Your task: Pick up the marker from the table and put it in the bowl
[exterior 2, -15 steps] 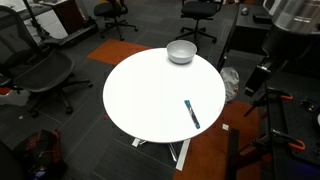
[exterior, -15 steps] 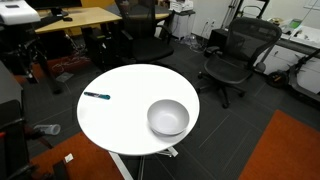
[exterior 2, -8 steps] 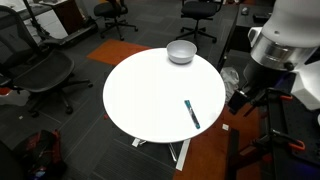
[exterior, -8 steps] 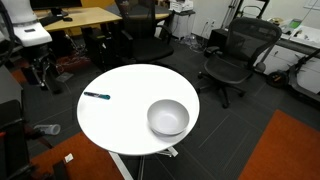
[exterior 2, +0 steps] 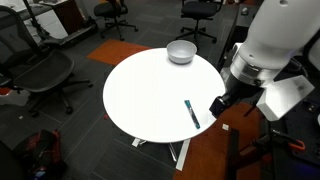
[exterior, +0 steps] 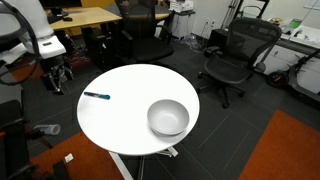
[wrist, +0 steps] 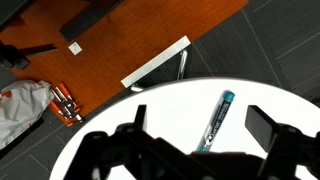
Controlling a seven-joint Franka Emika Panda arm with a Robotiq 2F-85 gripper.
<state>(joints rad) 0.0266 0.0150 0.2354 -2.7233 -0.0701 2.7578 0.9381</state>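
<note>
Your gripper (exterior 2: 219, 104) hangs in the air by the edge of the round white table (exterior 2: 150, 100), close to the marker (exterior 2: 191, 113) but not touching it. In the wrist view its two dark fingers (wrist: 270, 128) stand wide apart with nothing between them, released. From that camera the marker (wrist: 216, 120) shows in the gap between them, down on the tabletop. The marker lies flat on the table (exterior: 120, 120) near its rim, with its teal end toward the table's edge in the wrist view. In an exterior view it lies (exterior: 96, 96) well apart from the bowl (exterior: 168, 117). The bowl (exterior 2: 181, 51) stands upright on the tabletop, near the rim on the side across from the marker. Beyond the table you have an orange carpet (wrist: 150, 40) on the floor and a black office chair (exterior: 235, 55).
</note>
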